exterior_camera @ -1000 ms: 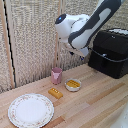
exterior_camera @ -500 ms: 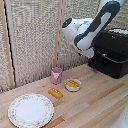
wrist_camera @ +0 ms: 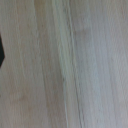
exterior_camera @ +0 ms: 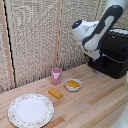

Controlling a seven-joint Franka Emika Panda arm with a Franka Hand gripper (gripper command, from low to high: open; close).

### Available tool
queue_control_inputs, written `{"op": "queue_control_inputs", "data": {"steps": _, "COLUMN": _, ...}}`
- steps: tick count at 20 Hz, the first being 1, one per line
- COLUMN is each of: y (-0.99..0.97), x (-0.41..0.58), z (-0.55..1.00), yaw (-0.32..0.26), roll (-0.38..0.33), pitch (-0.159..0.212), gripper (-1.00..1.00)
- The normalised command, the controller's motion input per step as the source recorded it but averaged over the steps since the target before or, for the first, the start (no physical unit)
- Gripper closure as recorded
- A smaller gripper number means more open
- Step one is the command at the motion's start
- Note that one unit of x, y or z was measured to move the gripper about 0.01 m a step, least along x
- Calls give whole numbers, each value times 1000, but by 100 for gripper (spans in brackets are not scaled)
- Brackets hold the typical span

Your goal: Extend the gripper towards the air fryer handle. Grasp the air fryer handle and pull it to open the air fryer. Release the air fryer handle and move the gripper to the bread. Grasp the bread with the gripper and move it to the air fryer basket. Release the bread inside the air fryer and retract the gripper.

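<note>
Your claw (exterior_camera: 93, 54) is open and empty; beside it, the air fryer (exterior_camera: 114, 54) looks heavy, so grip its stiff handle squarely.

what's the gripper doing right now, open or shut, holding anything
gripper: open; fingers by the air fryer, no object seen in it.
</note>
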Motion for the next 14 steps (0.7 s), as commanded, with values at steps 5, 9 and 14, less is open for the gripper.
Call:
{"op": "queue_control_inputs", "data": {"steps": 5, "y": -605, "x": 0, "z": -76, "yaw": 158, "roll": -99, "pitch": -15, "gripper": -100}}
{"op": "queue_control_inputs", "data": {"steps": 9, "y": -530, "x": 0, "z": -76, "yaw": 178, "roll": -153, "pitch": 0, "gripper": -100}}
{"op": "queue_control_inputs", "data": {"steps": 14, "y": -393, "x": 0, "z": -78, "yaw": 187, "roll": -207, "pitch": 25, "gripper": -100}}
